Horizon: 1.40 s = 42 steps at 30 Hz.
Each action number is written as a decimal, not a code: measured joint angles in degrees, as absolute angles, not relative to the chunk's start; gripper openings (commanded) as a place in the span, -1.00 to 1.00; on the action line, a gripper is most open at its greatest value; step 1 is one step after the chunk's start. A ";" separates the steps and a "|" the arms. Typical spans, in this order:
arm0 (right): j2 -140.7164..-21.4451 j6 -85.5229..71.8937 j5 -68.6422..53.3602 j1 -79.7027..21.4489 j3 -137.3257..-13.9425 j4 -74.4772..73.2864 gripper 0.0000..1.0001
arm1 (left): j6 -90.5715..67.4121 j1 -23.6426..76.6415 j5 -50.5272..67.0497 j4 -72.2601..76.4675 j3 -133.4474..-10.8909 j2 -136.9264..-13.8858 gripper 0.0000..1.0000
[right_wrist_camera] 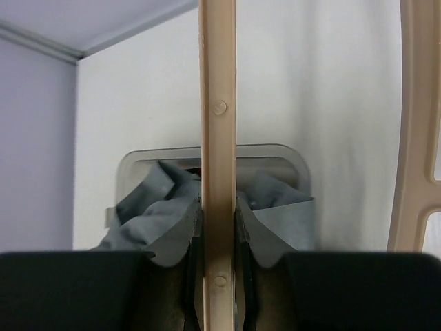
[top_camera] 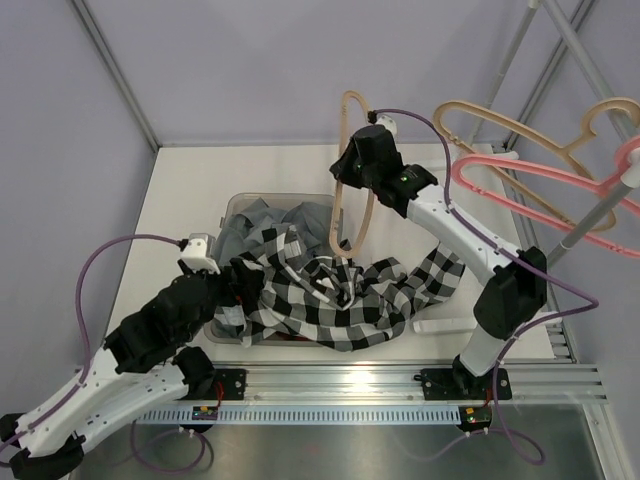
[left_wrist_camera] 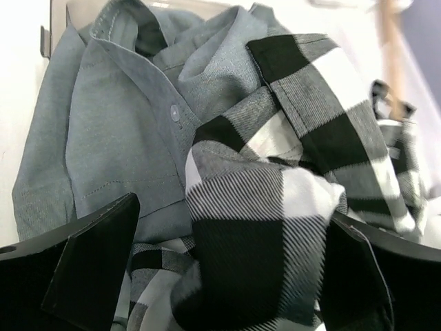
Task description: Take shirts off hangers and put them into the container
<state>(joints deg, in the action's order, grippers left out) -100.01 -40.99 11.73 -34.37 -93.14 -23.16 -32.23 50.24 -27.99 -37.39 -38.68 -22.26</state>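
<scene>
In the top view, the right end effector (top_camera: 362, 165) is gripping the tan hanger (top_camera: 347, 215). The hanger's long axis is running up and down the frame, and its lower end is dipping to the checked shirt (top_camera: 340, 295), which is sprawling over the container (top_camera: 250, 199) and spilling rightward onto the worktop (top_camera: 190, 190). The left end effector (top_camera: 232, 283), the nearer one, is sitting at the shirt's left edge. In the left wrist view its jaws are standing wide apart, with checked cloth bulging between them and the grey shirt (left_wrist_camera: 117, 138) at upper left. In the right wrist view the hanger bar is running vertically through clamped jaws, with the container lying beyond.
</scene>
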 measured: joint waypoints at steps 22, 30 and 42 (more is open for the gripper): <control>-87.94 -6.92 -3.25 -41.30 -87.37 -26.44 -1.00 | -29.95 50.24 -25.67 -45.63 -70.00 -39.53 0.97; -79.99 -2.74 4.05 -50.13 -77.32 -26.46 -1.00 | -23.46 45.41 -16.62 -46.19 -87.18 -54.13 0.97; -63.75 -0.12 9.91 -58.04 -70.57 -31.38 -1.00 | -19.33 20.45 16.25 -48.82 -98.72 -74.81 0.97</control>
